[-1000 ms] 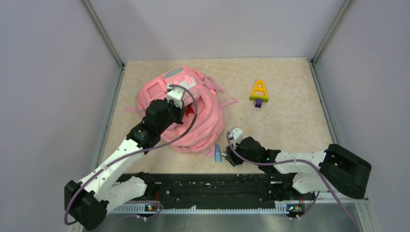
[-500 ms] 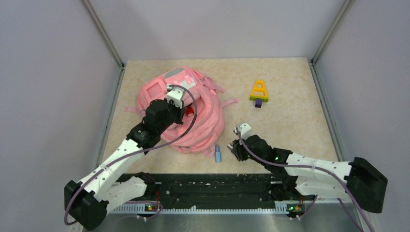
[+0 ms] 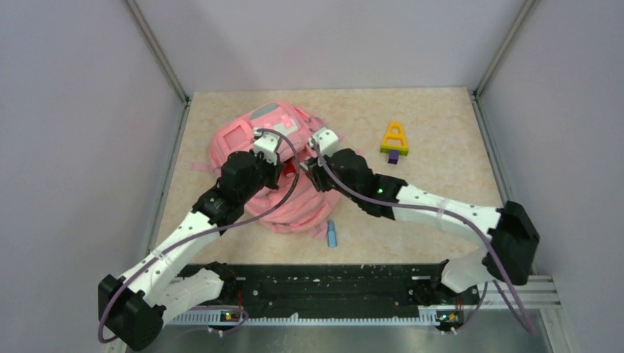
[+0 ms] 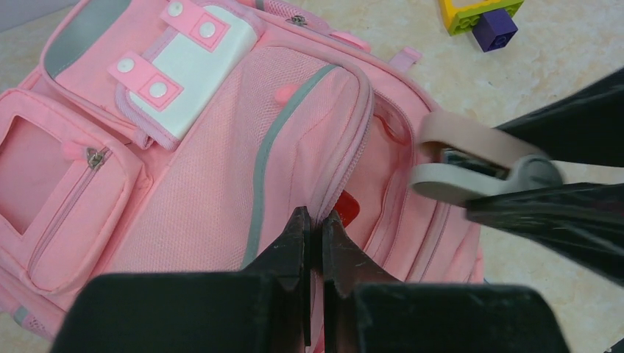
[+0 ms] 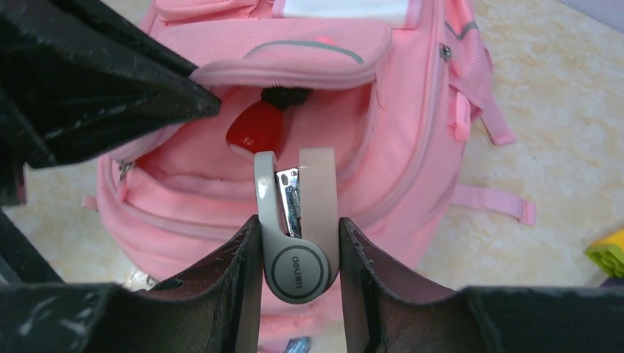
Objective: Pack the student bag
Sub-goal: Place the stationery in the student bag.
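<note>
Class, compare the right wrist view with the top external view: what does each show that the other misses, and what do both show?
Right wrist only: a pale stapler clamped in the right end effector. Top external only: the left arm and right arm whole, down to the black base rail. Both: the pink backpack, open, with a red item inside.

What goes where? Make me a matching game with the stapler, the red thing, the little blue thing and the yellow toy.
Things:
1 stapler
2 red thing
3 blue thing
4 yellow toy

Places:
A on the table, right of the student bag
B inside the open bag
C between the fingers of the right gripper
D on the table by the bag's near side, towards the arm bases

Pairs: 1-C, 2-B, 3-D, 4-A
</note>
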